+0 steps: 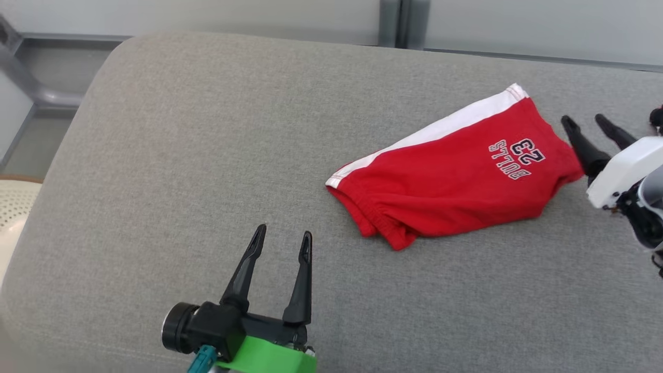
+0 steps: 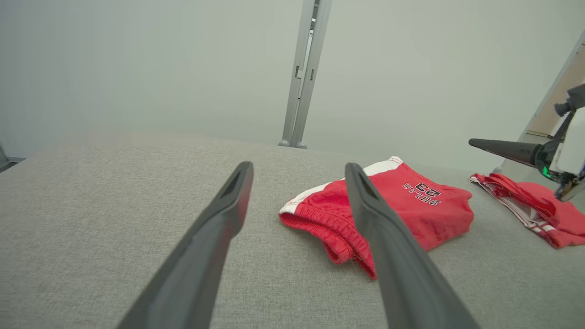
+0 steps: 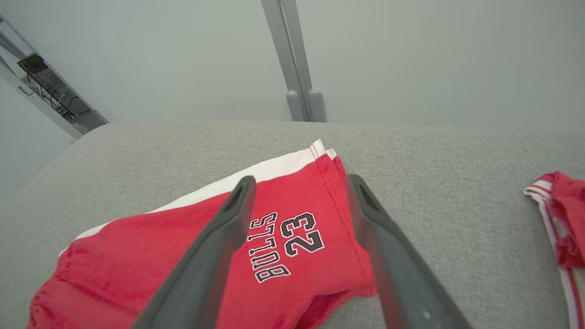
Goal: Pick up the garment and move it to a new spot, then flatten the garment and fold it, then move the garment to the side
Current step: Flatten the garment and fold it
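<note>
The red Bulls 23 shorts (image 1: 456,176) lie right of centre on the grey fabric-covered table (image 1: 207,129). They look doubled over, one leg on the other, with the white side stripe along the far edge and the elastic waistband (image 2: 320,221) towards the left pincer. The cloth lies fairly flat, though the waistband end is bunched and a lower layer peeks out at the hem. I judge the flattening and the fold still to be done. What seems to be left is flattening and folding the shorts, then moving them to the side.

The right pincer (image 1: 584,119) hovers just beside the hem end of the shorts, wide open and holding nothing. From its own camera its fingers frame the printed lettering (image 3: 283,246), but they do not touch the cloth. The left pincer (image 1: 284,231) is also spread wide and empty, over bare table well apart from the shorts.

The head view gives the shorts' whole outline and both pincers' places. It also shows a cream perforated object (image 1: 15,207) past the table's left edge. Both wrist views show a second red garment with striped white trim (image 2: 534,205), crumpled on the table to the right of the shorts. The left wrist view shows the right pincer edge-on, raised above the table.
</note>
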